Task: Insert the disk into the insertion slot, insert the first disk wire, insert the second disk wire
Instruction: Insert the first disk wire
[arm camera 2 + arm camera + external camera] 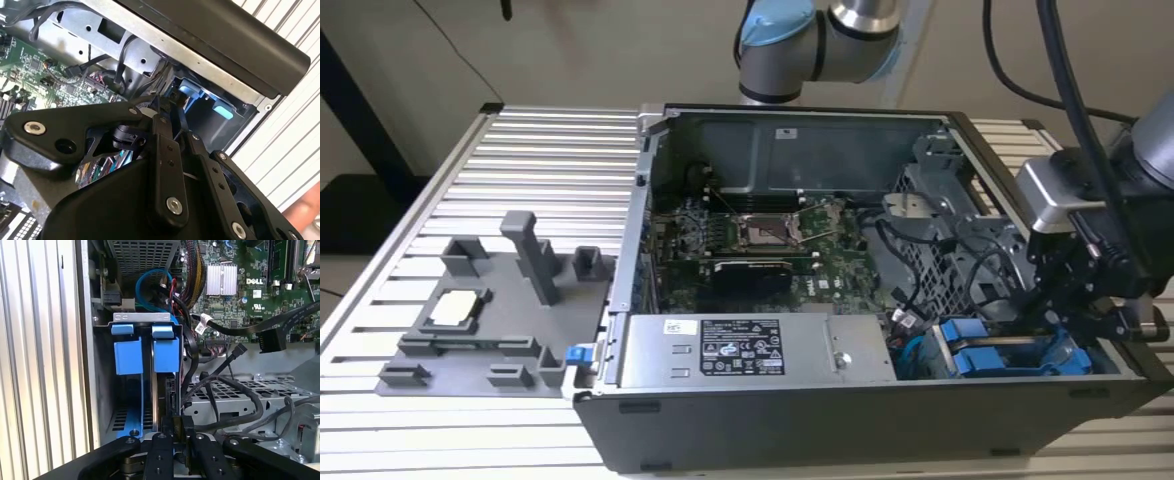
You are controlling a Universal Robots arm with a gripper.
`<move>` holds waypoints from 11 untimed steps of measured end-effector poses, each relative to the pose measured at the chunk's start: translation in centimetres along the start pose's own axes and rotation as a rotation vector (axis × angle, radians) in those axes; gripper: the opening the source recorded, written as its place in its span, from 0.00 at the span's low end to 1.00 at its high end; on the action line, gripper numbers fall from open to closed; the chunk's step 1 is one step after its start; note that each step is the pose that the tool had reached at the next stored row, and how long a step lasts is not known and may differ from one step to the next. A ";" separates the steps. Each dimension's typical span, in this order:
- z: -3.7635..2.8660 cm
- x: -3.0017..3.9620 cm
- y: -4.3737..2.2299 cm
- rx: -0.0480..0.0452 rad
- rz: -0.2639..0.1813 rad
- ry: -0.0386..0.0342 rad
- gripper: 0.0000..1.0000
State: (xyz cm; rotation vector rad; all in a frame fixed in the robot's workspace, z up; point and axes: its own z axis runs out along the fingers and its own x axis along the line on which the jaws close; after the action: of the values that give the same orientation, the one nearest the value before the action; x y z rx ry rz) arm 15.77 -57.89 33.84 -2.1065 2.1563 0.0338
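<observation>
The disk (166, 354), in its blue carrier, sits inside the insertion slot (142, 317), the grey metal bay at the case's front corner, with its dark edge facing me. My gripper (178, 423) is at that edge with its fingers close together on the black connector of a disk wire (186, 399), which loops away toward the motherboard. In the exterior view the gripper (1071, 328) hangs over the bay on the exterior view's right. In the second wrist view its fingers (165, 130) point down into the bay.
A second blue-fronted carrier (127, 354) sits beside the disk on the case-wall side. Loose black cables (235, 390) cross a perforated cage. The motherboard (747, 240) and power supply (734, 350) take up the case. A grey fixture tray (480, 320) stands on the ribbed table.
</observation>
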 end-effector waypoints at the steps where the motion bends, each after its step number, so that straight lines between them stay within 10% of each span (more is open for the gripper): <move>1: 0.06 0.00 0.00 0.0001 0.000 -0.0001 0.19; 11: 0.71 0.07 0.05 0.0030 -0.002 -0.0003 0.19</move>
State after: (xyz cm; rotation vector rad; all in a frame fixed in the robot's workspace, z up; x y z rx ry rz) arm 15.77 -57.88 33.12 -2.1066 2.1530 0.0307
